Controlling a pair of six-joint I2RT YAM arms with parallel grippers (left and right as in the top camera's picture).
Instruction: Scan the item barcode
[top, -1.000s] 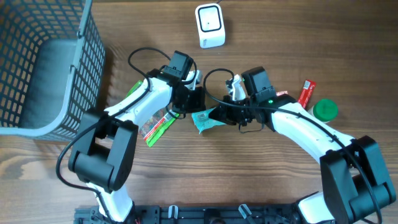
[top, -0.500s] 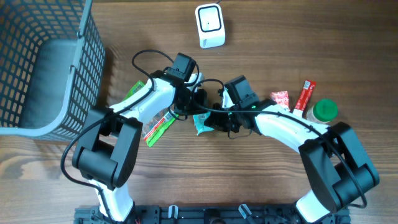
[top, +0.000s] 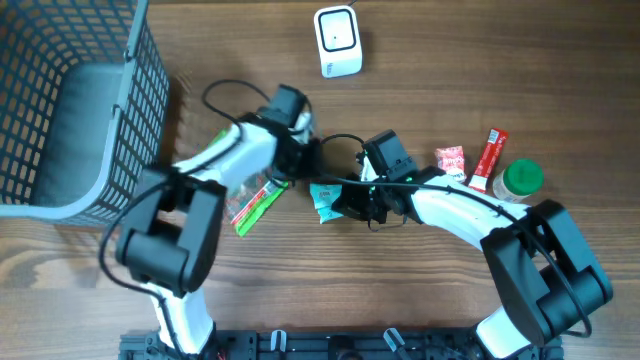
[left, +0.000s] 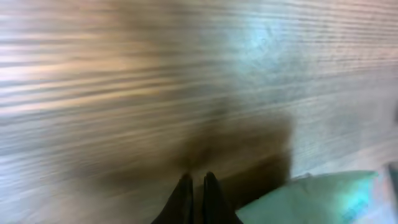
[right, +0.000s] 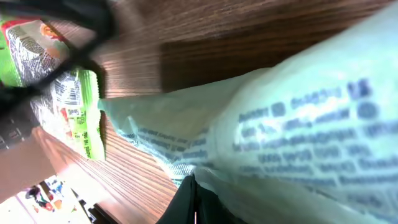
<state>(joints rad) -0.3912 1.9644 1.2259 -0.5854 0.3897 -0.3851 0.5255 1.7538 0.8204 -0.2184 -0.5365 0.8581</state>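
A pale teal snack packet (top: 324, 199) lies mid-table; it fills the right wrist view (right: 292, 130), printed side showing. My right gripper (top: 347, 201) (right: 193, 185) is shut on the packet's near edge. My left gripper (top: 308, 160) (left: 195, 182) is shut with nothing in it, just above the bare wood up-left of the packet, whose corner (left: 311, 199) shows blurred at the lower right of the left wrist view. The white barcode scanner (top: 338, 40) stands at the far edge of the table, apart from both grippers.
A grey wire basket (top: 70, 110) fills the far left. Green snack packets (top: 254, 200) (right: 68, 87) lie under the left arm. To the right lie a red-white sachet (top: 450, 160), a red stick pack (top: 491, 154) and a green-lidded jar (top: 522, 179).
My right arm swung left and closed in on the teal packet, which shifted slightly. The left gripper has drifted a little up and left and is still moving.
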